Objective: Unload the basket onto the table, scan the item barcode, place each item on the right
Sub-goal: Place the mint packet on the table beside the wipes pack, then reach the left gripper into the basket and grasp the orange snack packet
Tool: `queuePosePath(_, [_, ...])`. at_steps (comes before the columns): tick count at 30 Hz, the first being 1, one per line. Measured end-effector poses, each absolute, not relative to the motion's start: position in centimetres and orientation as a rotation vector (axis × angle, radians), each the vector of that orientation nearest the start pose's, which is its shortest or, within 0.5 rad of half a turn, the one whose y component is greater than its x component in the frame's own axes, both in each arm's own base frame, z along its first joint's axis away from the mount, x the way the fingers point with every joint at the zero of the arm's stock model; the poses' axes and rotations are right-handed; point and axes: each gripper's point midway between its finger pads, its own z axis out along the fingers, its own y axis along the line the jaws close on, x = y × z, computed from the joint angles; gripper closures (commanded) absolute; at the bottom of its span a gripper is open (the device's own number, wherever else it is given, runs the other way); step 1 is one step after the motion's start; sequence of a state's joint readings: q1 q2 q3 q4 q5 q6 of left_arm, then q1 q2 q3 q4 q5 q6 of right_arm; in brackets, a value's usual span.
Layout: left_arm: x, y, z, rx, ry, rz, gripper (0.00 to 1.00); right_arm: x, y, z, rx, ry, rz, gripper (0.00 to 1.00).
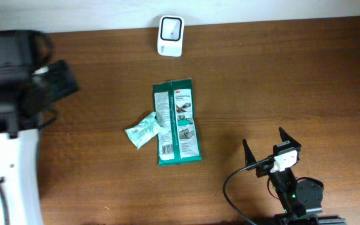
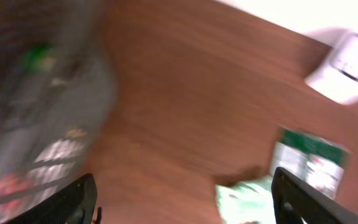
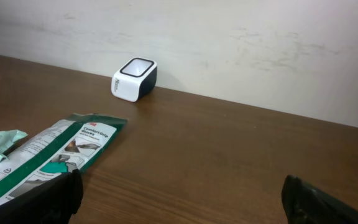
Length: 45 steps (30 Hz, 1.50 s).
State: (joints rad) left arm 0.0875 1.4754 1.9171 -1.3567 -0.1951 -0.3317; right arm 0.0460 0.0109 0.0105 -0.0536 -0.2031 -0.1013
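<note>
spread left tool (image 2: pixel 183 198), spread right tool (image 3: pixel 182 198); one large packet (image 1: pixel 179 125) touching one small packet (image 1: pixel 141 130); one scanner (image 1: pixel 170 35).

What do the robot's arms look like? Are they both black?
Mostly black, yes. The right gripper has two pointed black fingers, a small white block with small dark spots, a tiny green light and a looping black cable. The left gripper also has black fingers; the left arm looks blurry, with a white part beside it.

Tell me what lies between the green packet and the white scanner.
Nothing: bare wooden table separates the green packet from the white scanner, clearest in the overhead view.
</note>
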Motion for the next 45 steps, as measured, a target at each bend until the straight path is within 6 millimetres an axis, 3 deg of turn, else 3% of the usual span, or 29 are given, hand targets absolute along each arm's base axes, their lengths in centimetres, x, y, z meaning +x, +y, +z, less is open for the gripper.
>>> queuePosePath(2, [31.8, 10.7, 34.2, -0.76, 2.365, 0.203, 0.21, 24.1, 4.6, 16.3, -0.275, 1.602, 0.123, 0.02])
queuePosePath(5, [29.7, 15.4, 34.1, -0.948, 2.313, 0.263, 0.2, 24.1, 4.6, 16.3, -0.274, 1.602, 0.123, 0.02])
queuePosePath(12, [24.6, 22.3, 33.2, -1.296, 2.192, 0.3, 0.22, 24.1, 4.6, 16.3, -0.275, 1.602, 0.122, 0.02])
queuePosePath(14, [23.9, 23.4, 31.6, -1.363, 2.202, 0.299, 0.22, 24.1, 4.6, 16.3, -0.275, 1.602, 0.122, 0.02])
queuePosePath(20, [23.2, 26.4, 23.9, -1.536, 2.298, 0.279, 0.25, 24.1, 4.6, 16.3, -0.274, 1.602, 0.123, 0.02])
queuePosePath(23, [22.7, 28.1, 21.2, -1.59, 2.33, 0.279, 0.25, 24.1, 4.6, 16.3, -0.275, 1.602, 0.122, 0.02])
queuePosePath(31, [22.2, 29.3, 15.8, -1.591, 2.522, 0.276, 0.26, 24.1, 4.6, 16.3, -0.275, 1.602, 0.122, 0.02])
queuePosePath(42, [20.0, 28.1, 6.7, -1.601, 2.671, 0.308, 0.24, 24.1, 4.6, 16.3, -0.275, 1.602, 0.122, 0.02])
queuePosePath(45, [20.0, 28.5, 6.1, -1.589, 2.667, 0.334, 0.3, 24.1, 4.6, 16.3, -0.275, 1.602, 0.122, 0.02])
